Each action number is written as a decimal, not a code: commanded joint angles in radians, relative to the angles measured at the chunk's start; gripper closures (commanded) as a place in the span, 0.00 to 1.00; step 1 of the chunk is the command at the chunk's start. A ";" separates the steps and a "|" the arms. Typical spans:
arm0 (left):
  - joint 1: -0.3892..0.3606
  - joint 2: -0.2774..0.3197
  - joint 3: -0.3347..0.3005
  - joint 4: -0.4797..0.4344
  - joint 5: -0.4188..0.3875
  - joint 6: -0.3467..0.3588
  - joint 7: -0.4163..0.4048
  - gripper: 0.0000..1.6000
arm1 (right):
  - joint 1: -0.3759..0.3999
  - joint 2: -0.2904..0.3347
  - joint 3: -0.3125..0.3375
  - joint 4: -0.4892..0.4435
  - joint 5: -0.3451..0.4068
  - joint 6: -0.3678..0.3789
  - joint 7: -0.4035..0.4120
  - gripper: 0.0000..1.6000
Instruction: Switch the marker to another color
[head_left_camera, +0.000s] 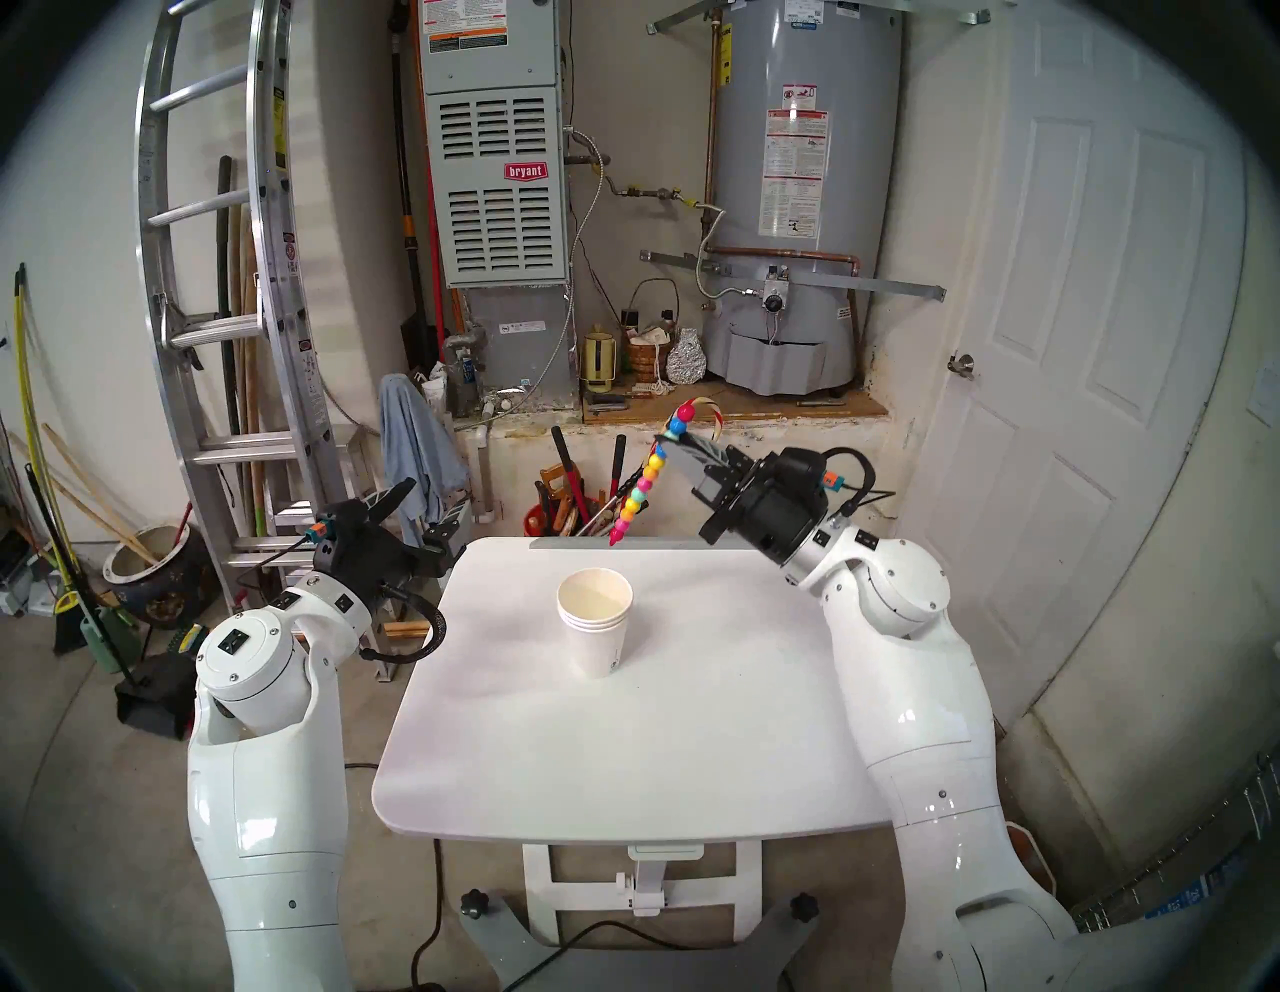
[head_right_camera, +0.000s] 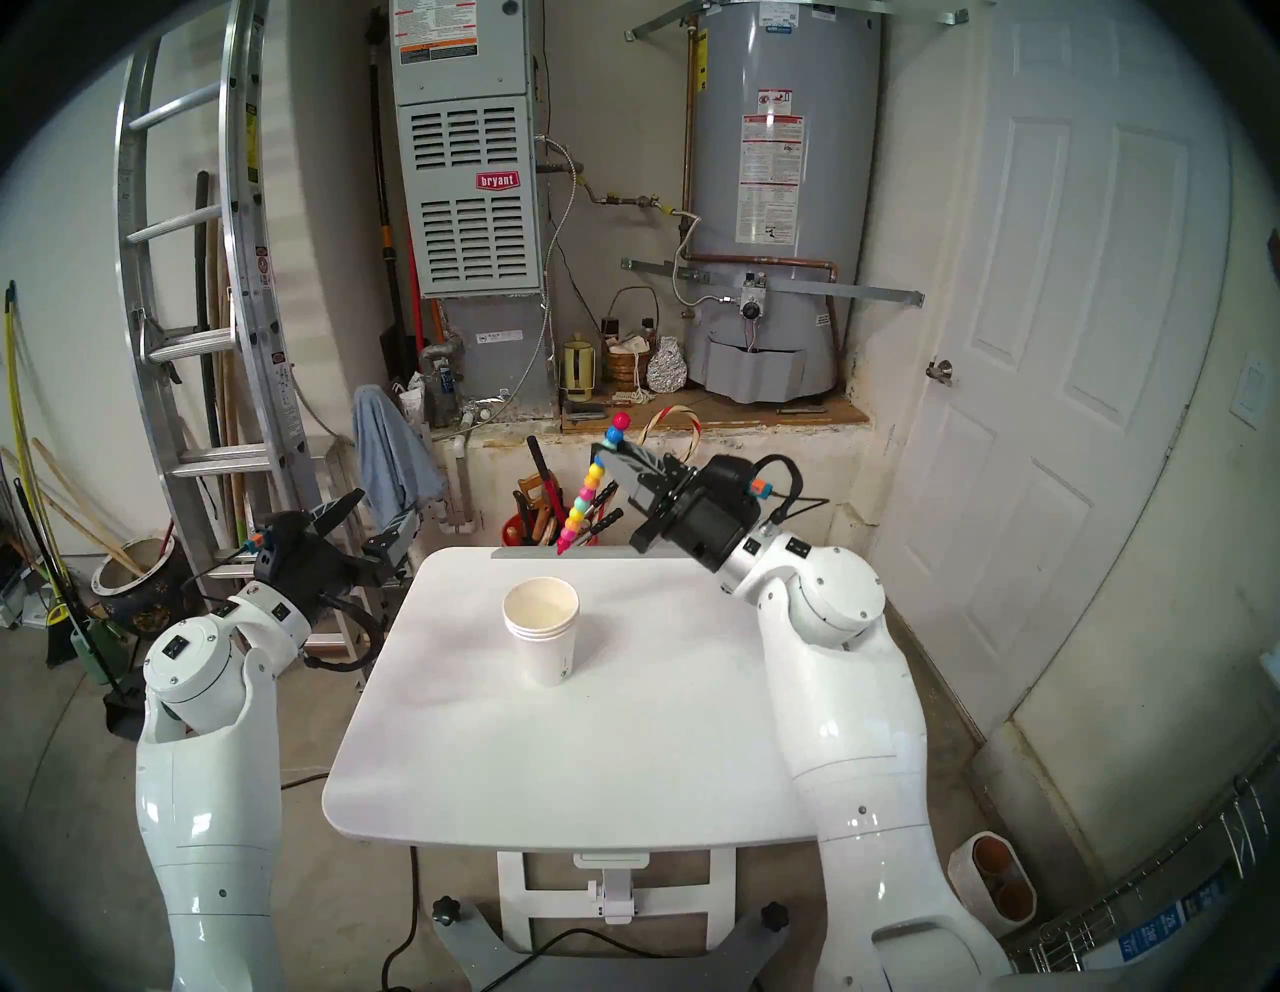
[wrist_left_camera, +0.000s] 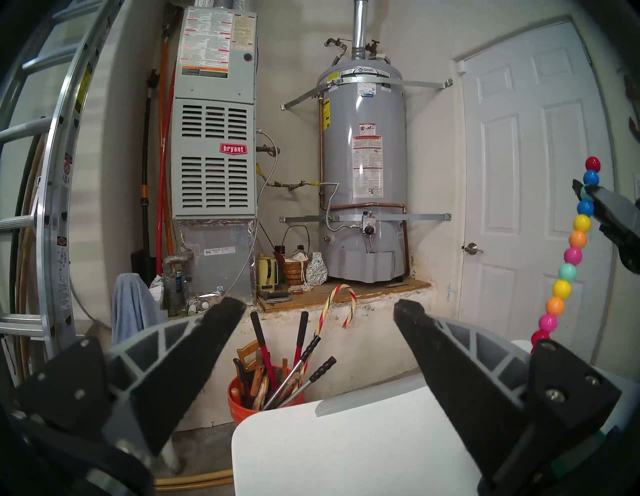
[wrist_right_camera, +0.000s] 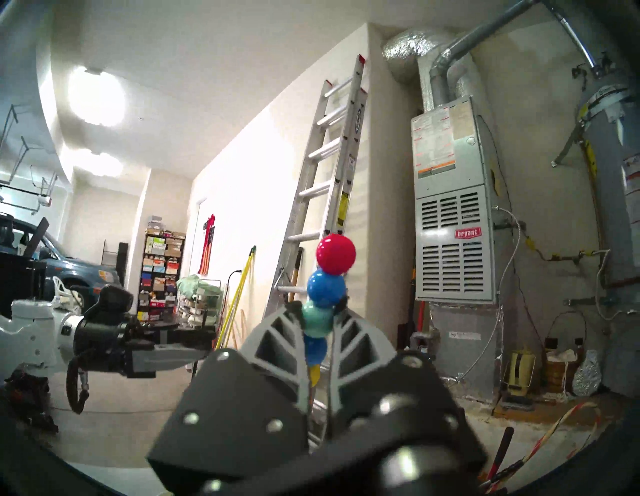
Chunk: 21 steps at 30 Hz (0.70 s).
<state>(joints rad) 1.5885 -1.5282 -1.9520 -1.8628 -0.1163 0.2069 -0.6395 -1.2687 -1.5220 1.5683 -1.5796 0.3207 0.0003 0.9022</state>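
The marker (head_left_camera: 644, 481) is a slim stick of stacked coloured beads, held nearly upright above the far edge of the white table (head_left_camera: 623, 762), its pink tip pointing down. My right gripper (head_left_camera: 670, 438) is shut on it near the top, on the teal bead below the red and blue ones (wrist_right_camera: 318, 318). The marker (head_right_camera: 587, 493) also shows at the right edge of the left wrist view (wrist_left_camera: 571, 249). My left gripper (head_left_camera: 421, 511) is open and empty beside the table's far left corner, its fingers (wrist_left_camera: 194, 353) spread wide.
A stack of white paper cups (head_left_camera: 597, 620) stands upright on the table's far half. Behind the table an orange bucket (wrist_left_camera: 242, 405) holds tools and a striped candy cane (wrist_left_camera: 334, 304). A ladder (head_left_camera: 228, 277) leans at the left; a door (head_left_camera: 1108, 346) is at the right.
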 joint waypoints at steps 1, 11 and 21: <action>-0.025 0.001 0.006 -0.030 -0.004 0.002 0.000 0.00 | 0.117 -0.052 0.019 -0.018 0.054 0.068 -0.041 1.00; -0.057 0.019 0.046 -0.026 0.007 0.002 -0.017 0.00 | 0.200 -0.033 -0.052 0.079 -0.052 0.072 -0.085 1.00; -0.117 0.053 0.097 -0.057 0.009 0.016 -0.056 0.00 | 0.293 -0.048 -0.110 0.232 -0.158 0.055 -0.099 1.00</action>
<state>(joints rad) 1.5331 -1.5050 -1.8800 -1.8805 -0.1131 0.2104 -0.6762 -1.0824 -1.5521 1.4841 -1.4034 0.2004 0.0804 0.8071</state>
